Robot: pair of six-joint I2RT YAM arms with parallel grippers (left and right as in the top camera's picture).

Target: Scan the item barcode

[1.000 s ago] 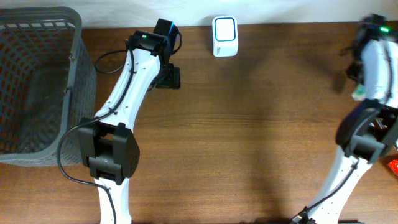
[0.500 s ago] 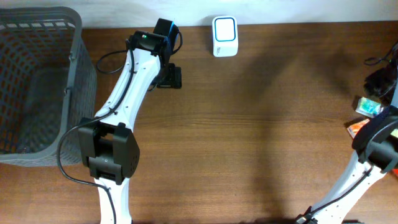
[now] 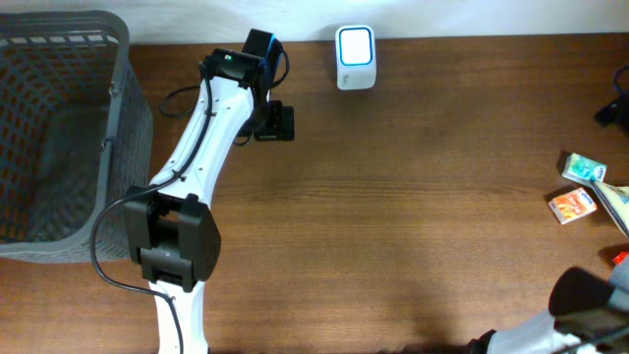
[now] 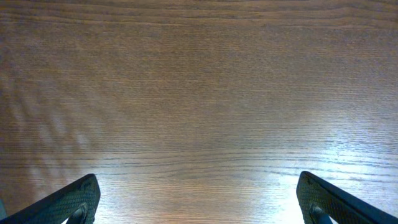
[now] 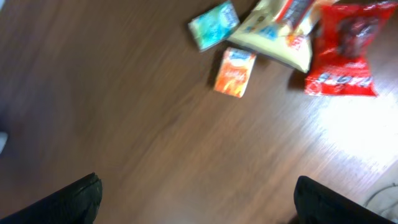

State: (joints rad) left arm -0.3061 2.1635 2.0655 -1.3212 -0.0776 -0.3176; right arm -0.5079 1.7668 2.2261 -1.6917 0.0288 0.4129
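Note:
Small packets lie at the table's right edge: a teal packet (image 3: 585, 168) (image 5: 213, 25), an orange packet (image 3: 572, 206) (image 5: 235, 71), a yellow bag (image 5: 280, 34) and a red bag (image 5: 345, 50). No barcode shows on any of them. The white scanner (image 3: 355, 44) stands at the back middle. My right gripper (image 5: 199, 208) hangs open above bare wood, short of the packets, holding nothing. In the overhead view that arm is mostly out of frame. My left gripper (image 3: 276, 121) (image 4: 199, 208) is open over bare table, left of the scanner.
A grey mesh basket (image 3: 59, 128) fills the far left. The left arm (image 3: 197, 147) runs from the front up to the back edge. The right arm's base (image 3: 590, 305) sits at the front right corner.
The right arm swung off toward the right edge, uncovering the packets, and its jaws went from shut to open. The left gripper shifted slightly right.

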